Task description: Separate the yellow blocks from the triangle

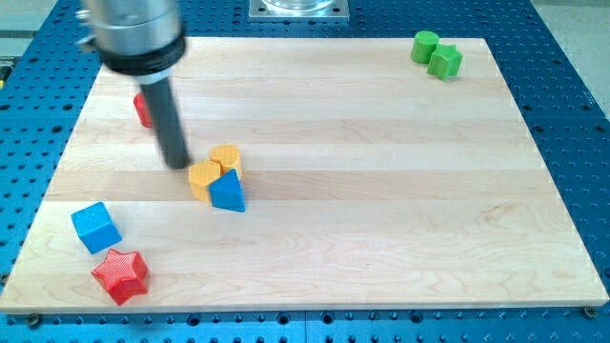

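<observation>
Two yellow blocks touch a blue triangle [229, 191] left of the board's middle. One yellow block [226, 157] sits just above the triangle, the other yellow block [203, 177] at its upper left. The three form a tight cluster. My tip [176, 164] rests on the board just left of the cluster, a small gap from the left yellow block. The rod rises up and to the left from there.
A red block [143, 110] lies behind the rod at the upper left, partly hidden. A blue cube [95, 227] and a red star [121, 274] sit at the lower left. Two green blocks [425, 45] [445, 62] touch at the upper right.
</observation>
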